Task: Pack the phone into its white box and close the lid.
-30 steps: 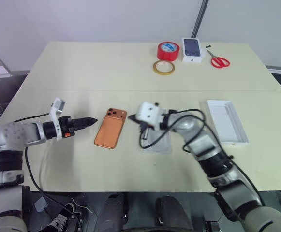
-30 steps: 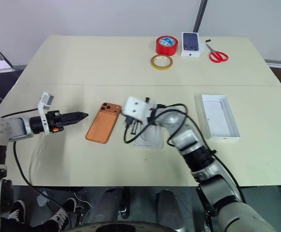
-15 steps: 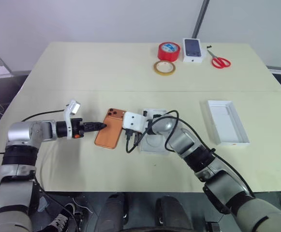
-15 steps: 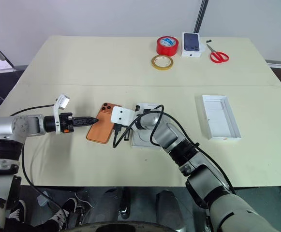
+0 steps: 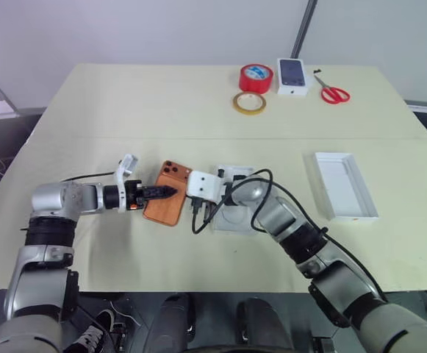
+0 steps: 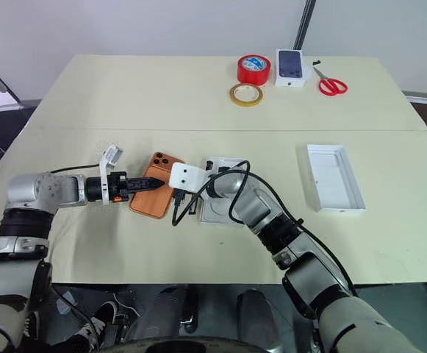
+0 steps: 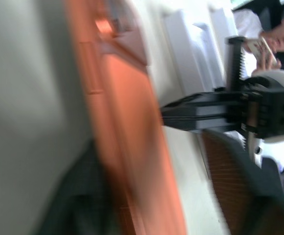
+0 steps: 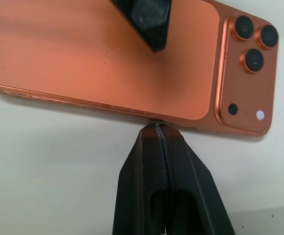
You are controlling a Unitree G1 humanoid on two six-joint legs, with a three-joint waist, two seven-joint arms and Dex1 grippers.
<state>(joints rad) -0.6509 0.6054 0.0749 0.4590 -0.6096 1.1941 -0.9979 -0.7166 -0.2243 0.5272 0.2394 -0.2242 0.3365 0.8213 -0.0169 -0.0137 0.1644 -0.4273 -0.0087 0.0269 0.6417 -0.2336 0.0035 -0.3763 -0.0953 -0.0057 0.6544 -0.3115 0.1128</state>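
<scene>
The copper-orange phone (image 5: pixel 170 197) lies back up on the table, its camera bump (image 8: pixel 247 73) at the far end. My left gripper (image 5: pixel 167 192) comes in from the left. It stands open across the phone's left edge, one fingertip (image 8: pixel 149 22) hovering over the back. My right gripper (image 8: pixel 157 128) is shut, its tips pressed against the phone's right long edge. The white box (image 5: pixel 233 218) sits just right of the phone, partly hidden under my right wrist. The lid (image 5: pixel 343 185) lies open side up further to the right.
At the table's far edge are a red tape roll (image 5: pixel 256 76), a yellow tape ring (image 5: pixel 248 103), a small white box printed with a phone picture (image 5: pixel 292 76) and red scissors (image 5: pixel 334 93). A person (image 7: pixel 273 34) is off to the side of the table.
My left gripper slid right, from clear of the phone to over its left edge. My right gripper swung left from above the white box to the phone's right edge, then held still.
</scene>
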